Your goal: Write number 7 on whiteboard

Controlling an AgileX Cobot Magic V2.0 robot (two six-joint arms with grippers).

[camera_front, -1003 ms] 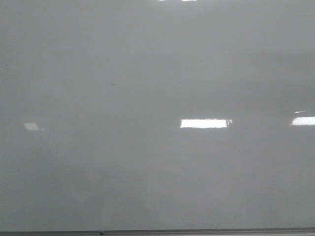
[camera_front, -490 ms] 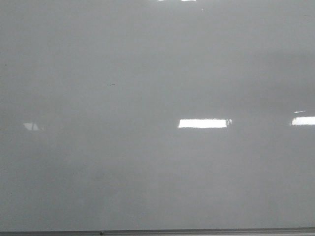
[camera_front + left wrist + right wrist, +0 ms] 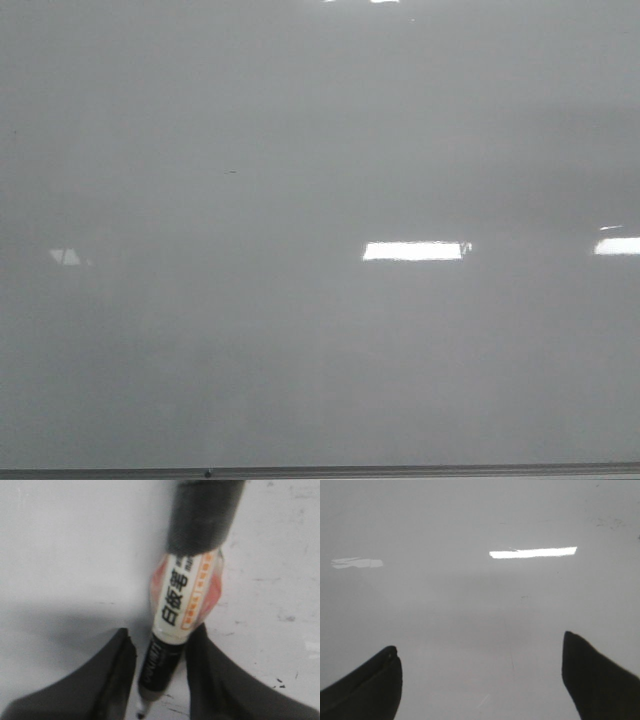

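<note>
The whiteboard (image 3: 320,330) fills the front view, glossy pale grey with bright light reflections. No number 7 shows on it, and neither gripper is in that view. In the left wrist view, a marker (image 3: 182,600) with a white and orange label lies between the fingers of my left gripper (image 3: 162,630). Its black front section and bare nib (image 3: 140,713) point toward the wrist. One finger (image 3: 205,665) lies against the marker. A light gap separates the other finger (image 3: 122,670) from it. My right gripper (image 3: 480,647) hangs wide open over the bare board (image 3: 470,605), holding nothing.
A thin grey metal edge (image 3: 400,470) runs along the board's near side. A tiny dark speck (image 3: 231,172) sits left of centre. Small black marks (image 3: 278,683) dot the surface near the marker. A dark grey cap end (image 3: 202,515) tops the marker.
Only a faint shadow shifts over the board's lower left in the front view. My left gripper has moved down and partly closed around the marker.
</note>
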